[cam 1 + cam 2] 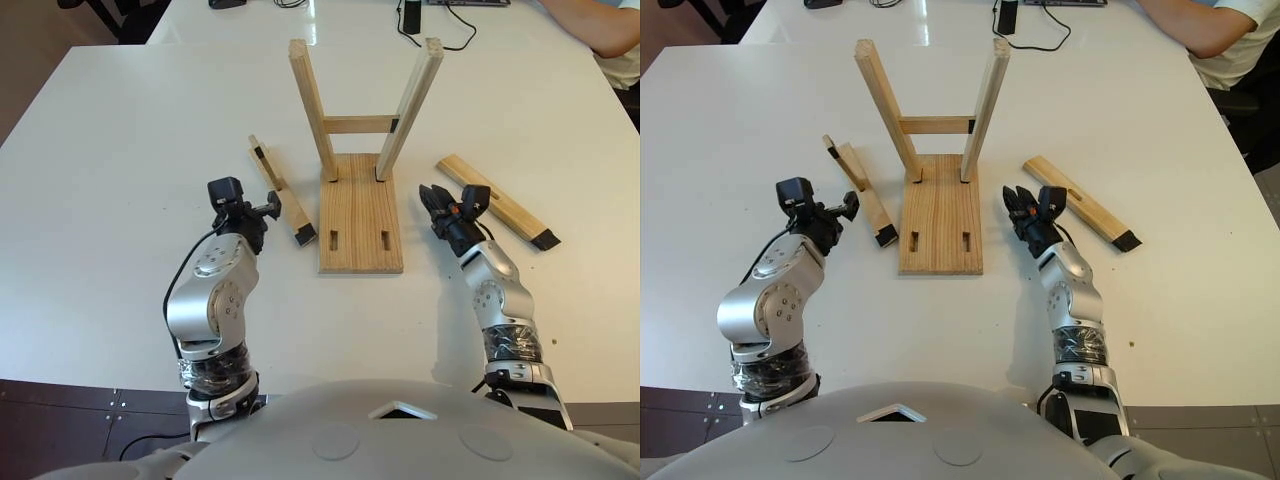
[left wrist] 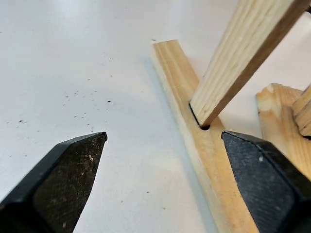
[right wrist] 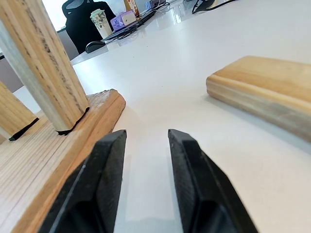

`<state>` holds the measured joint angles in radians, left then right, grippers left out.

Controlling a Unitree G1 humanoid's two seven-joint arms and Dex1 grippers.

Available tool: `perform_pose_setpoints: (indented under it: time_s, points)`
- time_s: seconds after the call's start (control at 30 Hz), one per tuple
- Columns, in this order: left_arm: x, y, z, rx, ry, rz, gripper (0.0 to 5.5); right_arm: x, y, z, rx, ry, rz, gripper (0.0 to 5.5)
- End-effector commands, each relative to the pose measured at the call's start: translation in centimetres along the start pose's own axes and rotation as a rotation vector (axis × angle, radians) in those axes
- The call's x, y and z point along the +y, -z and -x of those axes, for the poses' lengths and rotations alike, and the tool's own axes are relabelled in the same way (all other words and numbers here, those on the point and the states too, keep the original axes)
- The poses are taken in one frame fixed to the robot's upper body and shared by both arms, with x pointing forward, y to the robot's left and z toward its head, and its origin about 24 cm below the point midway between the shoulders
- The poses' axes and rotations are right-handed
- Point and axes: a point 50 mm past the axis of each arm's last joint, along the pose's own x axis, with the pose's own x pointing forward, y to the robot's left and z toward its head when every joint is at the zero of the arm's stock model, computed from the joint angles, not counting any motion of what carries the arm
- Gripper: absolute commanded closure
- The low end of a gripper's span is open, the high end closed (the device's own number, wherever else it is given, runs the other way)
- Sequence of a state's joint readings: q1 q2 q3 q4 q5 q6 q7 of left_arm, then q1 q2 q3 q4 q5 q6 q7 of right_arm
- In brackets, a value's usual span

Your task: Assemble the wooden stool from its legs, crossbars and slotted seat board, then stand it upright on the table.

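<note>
The slotted seat board (image 1: pixel 360 225) lies flat mid-table. Two legs (image 1: pixel 312 105) stand in its far slots, joined by a crossbar (image 1: pixel 358 125); its two near slots are bare. A loose leg (image 1: pixel 283 192) with a short crossbar stuck in it (image 2: pixel 243 53) lies left of the board. My left gripper (image 1: pixel 266 209) is open wide beside that leg, one finger (image 2: pixel 265 179) over the wood. Another loose leg (image 1: pixel 497 202) lies right of the board. My right gripper (image 1: pixel 431 196) hovers low between board edge (image 3: pixel 73 145) and that leg (image 3: pixel 262 92), open a little, holding nothing.
Black cables and a small black device (image 1: pixel 411 17) lie at the table's far edge. A person's arm (image 1: pixel 600 25) rests at the far right corner. Bare white table (image 1: pixel 130 150) stretches to the left and along the near edge.
</note>
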<state>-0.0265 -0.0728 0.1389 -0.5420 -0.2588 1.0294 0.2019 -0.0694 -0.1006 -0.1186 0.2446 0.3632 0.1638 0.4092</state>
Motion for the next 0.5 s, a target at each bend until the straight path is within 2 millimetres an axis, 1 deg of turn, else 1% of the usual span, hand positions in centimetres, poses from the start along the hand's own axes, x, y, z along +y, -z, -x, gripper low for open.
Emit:
perform_pose_setpoints:
  time_s: [0.03,0.17,0.27,0.37,0.5]
  points:
    - [-2.7,0.8,-0.4,0.086,0.077,0.091,1.12,-0.6,3.2,0.8,0.141,0.056,-0.062,3.92]
    - [-3.3,1.0,-0.6,0.122,0.144,0.088,1.12,-0.6,3.4,0.8,0.135,0.065,-0.07,3.92]
    - [-3.6,0.5,-0.5,0.119,0.229,0.106,1.12,-0.5,3.7,0.9,0.133,0.07,-0.077,3.92]
    - [-3.3,0.1,-0.6,0.105,0.26,0.096,1.12,-0.5,3.8,0.8,0.132,0.073,-0.08,3.92]
    - [-2.9,0.7,-1.4,0.162,0.281,0.086,1.12,-0.7,3.6,0.5,0.132,0.067,-0.074,3.92]
